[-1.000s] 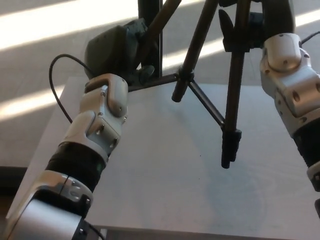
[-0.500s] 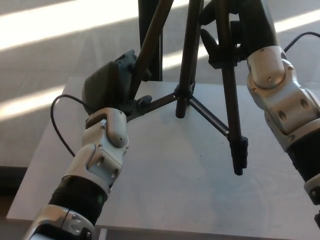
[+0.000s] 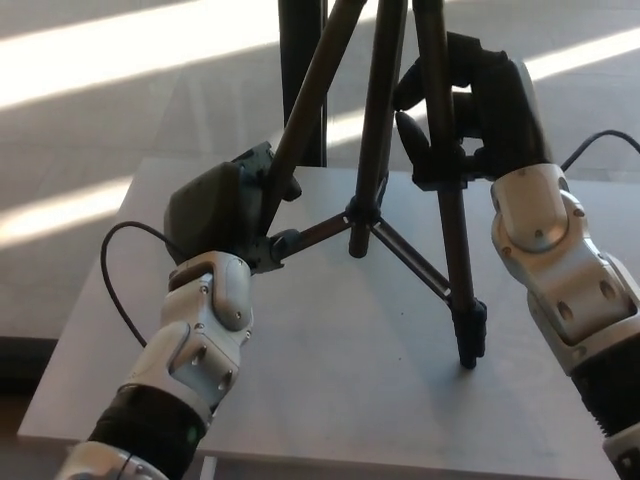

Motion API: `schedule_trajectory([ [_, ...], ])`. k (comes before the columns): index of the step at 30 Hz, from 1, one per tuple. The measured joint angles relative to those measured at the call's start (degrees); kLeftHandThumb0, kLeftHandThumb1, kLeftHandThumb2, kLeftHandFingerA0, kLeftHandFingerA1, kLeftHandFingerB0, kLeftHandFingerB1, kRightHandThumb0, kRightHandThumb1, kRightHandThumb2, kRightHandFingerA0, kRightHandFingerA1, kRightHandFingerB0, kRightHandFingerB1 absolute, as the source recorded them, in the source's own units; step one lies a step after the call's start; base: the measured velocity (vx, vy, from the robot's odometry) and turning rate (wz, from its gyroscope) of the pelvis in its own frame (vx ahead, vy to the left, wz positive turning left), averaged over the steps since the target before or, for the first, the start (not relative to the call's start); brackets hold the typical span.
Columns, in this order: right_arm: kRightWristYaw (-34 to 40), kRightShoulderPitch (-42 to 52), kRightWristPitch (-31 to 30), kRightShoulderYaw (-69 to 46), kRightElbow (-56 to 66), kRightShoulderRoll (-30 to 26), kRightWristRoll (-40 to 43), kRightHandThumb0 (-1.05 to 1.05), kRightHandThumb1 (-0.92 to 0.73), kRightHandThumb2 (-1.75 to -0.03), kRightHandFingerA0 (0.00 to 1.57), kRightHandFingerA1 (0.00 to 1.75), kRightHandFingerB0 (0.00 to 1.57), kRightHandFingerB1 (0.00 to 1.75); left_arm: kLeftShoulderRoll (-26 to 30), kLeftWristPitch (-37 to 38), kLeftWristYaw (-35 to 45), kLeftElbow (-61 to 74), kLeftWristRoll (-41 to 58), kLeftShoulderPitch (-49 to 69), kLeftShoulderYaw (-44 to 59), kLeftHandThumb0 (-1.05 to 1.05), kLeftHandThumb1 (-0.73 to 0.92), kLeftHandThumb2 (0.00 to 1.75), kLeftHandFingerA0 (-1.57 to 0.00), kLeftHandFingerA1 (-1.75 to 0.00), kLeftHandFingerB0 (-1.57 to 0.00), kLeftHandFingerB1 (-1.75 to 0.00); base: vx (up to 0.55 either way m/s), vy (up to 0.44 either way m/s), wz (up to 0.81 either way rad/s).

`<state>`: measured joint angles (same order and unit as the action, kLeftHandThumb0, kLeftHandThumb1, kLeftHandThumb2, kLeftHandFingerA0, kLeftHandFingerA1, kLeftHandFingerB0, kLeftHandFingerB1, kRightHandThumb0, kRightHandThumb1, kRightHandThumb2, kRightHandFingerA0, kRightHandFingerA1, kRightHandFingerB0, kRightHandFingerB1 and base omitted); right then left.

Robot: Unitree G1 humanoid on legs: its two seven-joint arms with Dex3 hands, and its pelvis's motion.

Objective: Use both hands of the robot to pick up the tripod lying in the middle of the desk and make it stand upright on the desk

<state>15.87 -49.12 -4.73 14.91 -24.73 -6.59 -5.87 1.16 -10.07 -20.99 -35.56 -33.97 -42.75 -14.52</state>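
Sunlit floor behind the table [image 3: 330, 400], your tripod [image 3: 380, 150] has swung upright, its five-o'clock foot now touching down, left hand [image 3: 225, 215] and right hand [image 3: 480, 110] fingers clamped on its legs.

Looks like an indoor robot test space, lab or office, though hard to pin down. Plain pale grey desk [image 3: 330, 400] with a bare matte top, set on grey carpet-like flooring [image 3: 90, 130]. Bright bands of sunlight [image 3: 120, 45] slanting across that flooring beyond the desk's far edge, suggesting a window out of frame. Black upright post [image 3: 301, 75] standing just behind the desk. No furnishings of a home or kitchen visible around the desk.
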Motion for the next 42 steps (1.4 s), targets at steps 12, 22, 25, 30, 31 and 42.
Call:
schedule_trajectory([
  [12,-2.78,2.88,0.81,-2.11,-0.18,2.05,-1.53,-0.17,-0.46,-1.19,0.91,1.67,0.85,1.4,0.77,-0.24,-1.15,0.26,0.97,1.77,-0.76,-0.16,0.67,0.76,-0.8,-1.75,-0.64,-1.52,0.0,0.0,0.0],
  [22,-8.03,2.92,-3.45,-1.98,0.93,1.24,-2.12,-0.75,-0.58,-0.96,0.05,0.51,0.0,0.18,0.49,-1.84,1.18,0.27,2.81,2.17,0.9,-0.88,0.57,0.87,-0.35,-0.76,0.0,0.0,0.0,0.0,0.0],
  [25,-9.57,2.92,-5.65,-1.57,1.92,0.58,-2.62,-0.92,-0.64,-1.0,0.0,0.24,0.0,0.07,0.51,-2.75,3.82,0.95,4.13,2.31,2.0,-1.02,0.62,0.96,0.0,-0.12,0.0,-0.06,0.0,0.0,0.0],
  [30,-10.91,2.92,-8.61,-1.13,3.07,0.5,-3.14,-0.84,-0.76,-0.63,0.0,0.17,0.0,0.12,0.86,-3.74,7.9,1.8,5.85,2.5,2.31,-1.05,0.64,0.98,0.0,-0.1,0.0,-0.04,0.0,0.0,0.0],
  [31,-11.17,2.92,-9.24,-1.01,3.28,0.45,-3.23,-1.05,-0.68,-1.03,0.0,0.13,0.0,0.0,0.95,-4.0,8.69,1.99,6.1,2.57,2.32,-1.05,0.65,1.0,0.0,-0.12,0.0,-0.07,0.0,0.0,0.0],
  [42,-14.23,7.13,-16.85,-0.79,11.76,0.28,-3.6,-0.98,-0.63,-0.79,0.0,0.0,0.0,0.0,1.46,-7.95,17.43,4.9,9.85,4.7,3.99,-0.87,0.71,0.7,0.0,0.0,0.0,0.0,0.0,0.0,0.0],
])
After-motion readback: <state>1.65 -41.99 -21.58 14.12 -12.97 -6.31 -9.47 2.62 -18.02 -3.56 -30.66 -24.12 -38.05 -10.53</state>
